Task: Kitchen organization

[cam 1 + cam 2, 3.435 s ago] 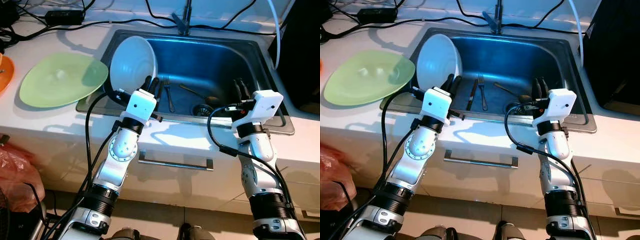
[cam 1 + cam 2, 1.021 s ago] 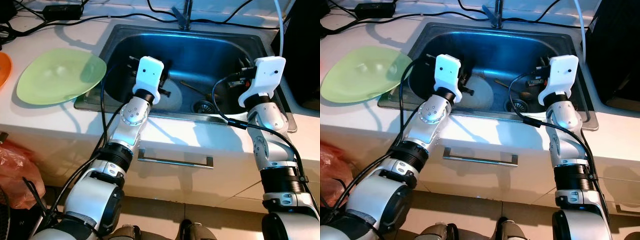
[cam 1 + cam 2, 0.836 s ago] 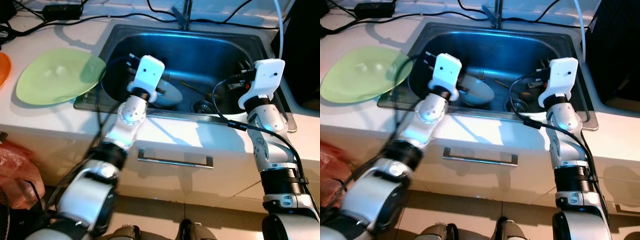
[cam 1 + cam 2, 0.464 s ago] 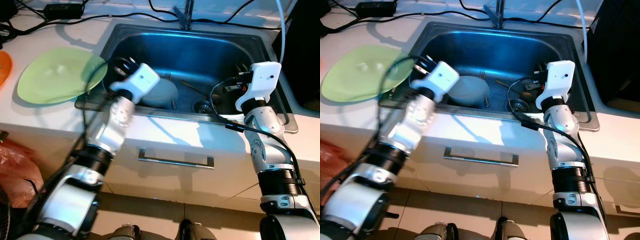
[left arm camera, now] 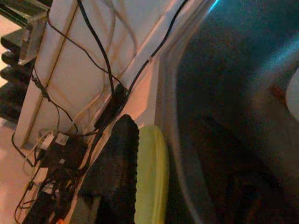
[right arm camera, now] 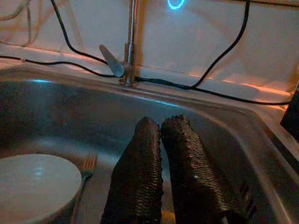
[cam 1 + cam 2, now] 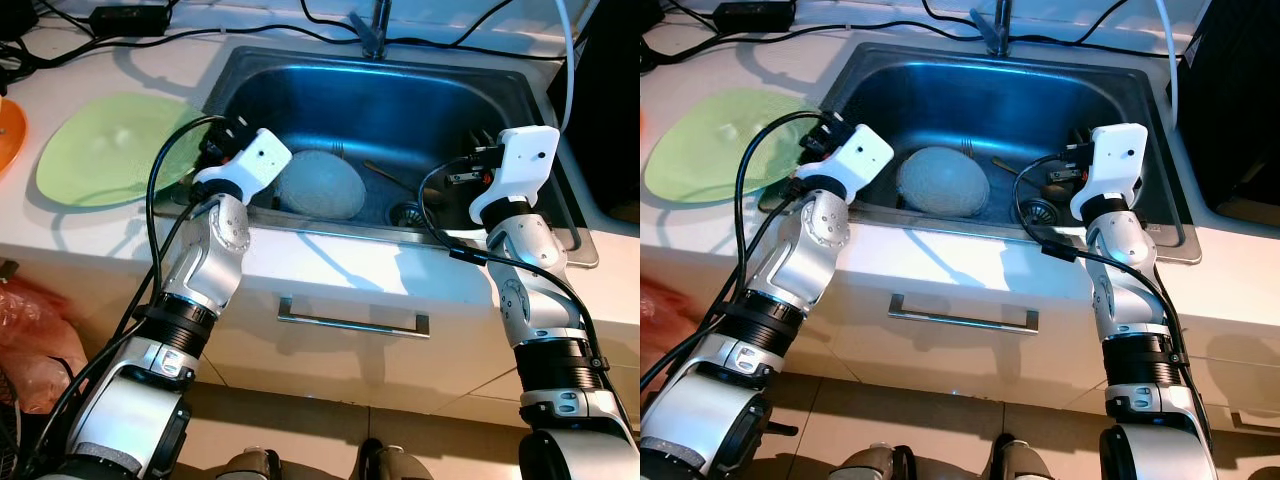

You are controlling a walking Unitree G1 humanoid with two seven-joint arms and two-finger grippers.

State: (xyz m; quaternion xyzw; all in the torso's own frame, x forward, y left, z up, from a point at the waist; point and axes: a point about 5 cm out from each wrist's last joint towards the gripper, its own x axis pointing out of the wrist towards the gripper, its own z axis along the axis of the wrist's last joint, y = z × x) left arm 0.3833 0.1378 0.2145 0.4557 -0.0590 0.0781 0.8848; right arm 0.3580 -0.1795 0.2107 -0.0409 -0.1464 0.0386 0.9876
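A white bowl (image 7: 318, 185) stands upright on the floor of the steel sink (image 7: 520, 95), left of the drain (image 7: 405, 212). My left gripper (image 7: 222, 135) hovers at the sink's left rim, apart from the bowl and next to the green plate (image 7: 110, 150). It is open with nothing in it, and one black finger (image 5: 114, 177) shows against the plate's edge (image 5: 152, 177). My right gripper (image 6: 161, 122) is shut and empty, held over the sink's right side above a spoon (image 7: 385, 178). A fork (image 6: 88, 163) lies beside the bowl (image 6: 35, 184).
The faucet (image 7: 375, 25) stands at the sink's back, with black cables (image 7: 250, 42) running along the counter behind it. An orange dish (image 7: 5, 135) sits at the far left, a tall black object (image 7: 610, 100) at the right. Below are a drawer handle (image 7: 350, 322) and a red bag (image 7: 30, 330).
My left gripper carried the white bowl from the sink's left rim down into the sink, let it go upright and drew back to the rim. My right gripper shifted slightly over the sink.
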